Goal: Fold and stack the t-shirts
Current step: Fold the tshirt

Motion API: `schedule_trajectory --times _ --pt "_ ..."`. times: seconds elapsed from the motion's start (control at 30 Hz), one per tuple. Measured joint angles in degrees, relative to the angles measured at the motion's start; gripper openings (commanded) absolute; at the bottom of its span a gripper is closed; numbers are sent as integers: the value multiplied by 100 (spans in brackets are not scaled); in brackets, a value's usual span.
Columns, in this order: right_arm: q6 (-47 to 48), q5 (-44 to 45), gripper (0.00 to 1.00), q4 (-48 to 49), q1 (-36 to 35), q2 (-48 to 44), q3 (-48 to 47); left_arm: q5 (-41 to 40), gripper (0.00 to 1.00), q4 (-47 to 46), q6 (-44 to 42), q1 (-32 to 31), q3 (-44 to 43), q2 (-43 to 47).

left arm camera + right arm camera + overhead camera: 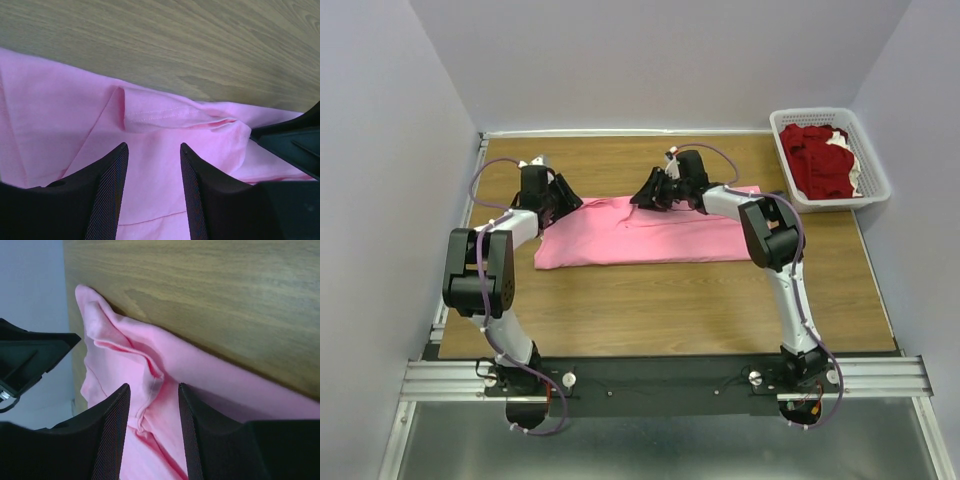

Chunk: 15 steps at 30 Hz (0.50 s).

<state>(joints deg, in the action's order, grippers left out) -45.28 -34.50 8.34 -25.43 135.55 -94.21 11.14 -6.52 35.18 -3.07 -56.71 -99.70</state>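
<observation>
A bright pink t-shirt lies spread on the wooden table, partly folded into a wide band. My left gripper stands over its far left corner. In the left wrist view that gripper is open, with the pink cloth and a hemmed fold under the gap. My right gripper is at the shirt's far edge near the middle. It is open too, its fingers astride a raised ridge of pink cloth without clamping it. Dark red t-shirts lie heaped in the basket.
A white lattice basket stands at the far right corner of the table, some white cloth showing in it. Grey walls close in the table on the left, back and right. Bare wood runs between the shirt and the arm bases.
</observation>
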Motion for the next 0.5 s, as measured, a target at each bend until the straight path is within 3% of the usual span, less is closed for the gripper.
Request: schedule_trajectory --times 0.13,0.33,0.5 --pt "-199 -136 49 72 -39 365 -400 42 54 -24 4 0 -17 -166" --pt "-321 -153 36 138 -46 496 -603 153 54 -70 4 0 -96 -361" --pt "-369 -254 34 153 -50 533 -603 188 54 -76 11 0 -105 -426"
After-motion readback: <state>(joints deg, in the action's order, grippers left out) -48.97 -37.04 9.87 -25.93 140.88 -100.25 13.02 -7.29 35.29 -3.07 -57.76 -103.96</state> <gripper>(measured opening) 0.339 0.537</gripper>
